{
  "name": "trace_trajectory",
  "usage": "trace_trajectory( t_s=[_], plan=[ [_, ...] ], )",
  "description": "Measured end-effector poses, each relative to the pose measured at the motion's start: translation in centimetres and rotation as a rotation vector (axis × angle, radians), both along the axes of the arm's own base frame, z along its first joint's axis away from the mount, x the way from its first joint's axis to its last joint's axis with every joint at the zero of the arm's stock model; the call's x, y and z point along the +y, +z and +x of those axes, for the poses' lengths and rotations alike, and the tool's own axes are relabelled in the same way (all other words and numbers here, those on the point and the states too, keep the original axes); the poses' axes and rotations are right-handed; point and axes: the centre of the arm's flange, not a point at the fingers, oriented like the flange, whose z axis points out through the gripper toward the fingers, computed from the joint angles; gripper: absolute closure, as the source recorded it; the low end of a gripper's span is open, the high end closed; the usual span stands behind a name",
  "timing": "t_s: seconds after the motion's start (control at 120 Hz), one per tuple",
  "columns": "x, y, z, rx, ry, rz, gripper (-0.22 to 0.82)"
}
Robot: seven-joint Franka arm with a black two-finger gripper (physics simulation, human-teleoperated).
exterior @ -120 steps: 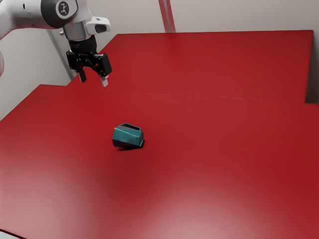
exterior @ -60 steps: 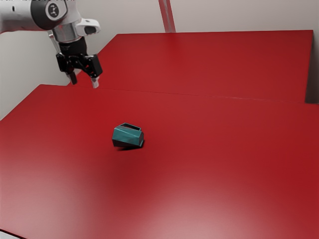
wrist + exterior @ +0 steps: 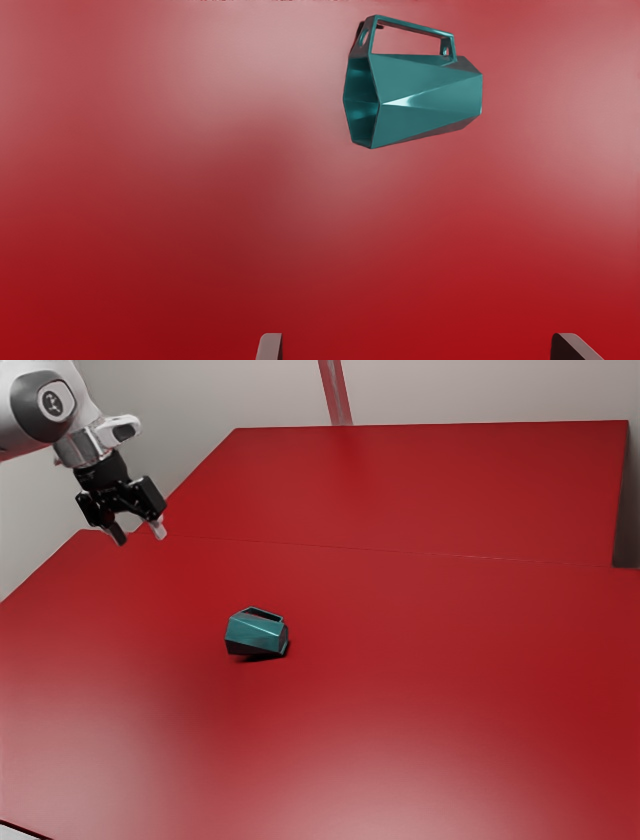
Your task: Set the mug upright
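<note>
A teal mug (image 3: 257, 632) lies on its side left of center in the exterior view, the tool (image 3: 139, 536) hanging at upper left, fingers spread. Probably light, stiff and slick, it looks best gripped across its faceted body

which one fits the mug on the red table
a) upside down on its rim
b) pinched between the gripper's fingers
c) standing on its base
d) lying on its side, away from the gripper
d, since the mug rests with its long body along the red table and its open mouth facing sideways, while the gripper is well apart from it, fingers spread.
</note>
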Motion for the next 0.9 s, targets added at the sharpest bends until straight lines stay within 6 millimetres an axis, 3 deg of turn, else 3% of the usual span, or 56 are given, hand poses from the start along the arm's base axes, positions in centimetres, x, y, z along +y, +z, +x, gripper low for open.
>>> trace_trajectory(
  t_s=[0.3,0.625,0.9],
  plan=[
    [4.2,-6.7,-0.9,-0.100,0.037,-0.263,0.02],
    [4.4,-14.8,-1.0,-0.206,-0.006,-0.503,0.02],
    [5.3,-19.8,-2.0,-0.285,-0.035,-0.613,0.02]
  ],
)
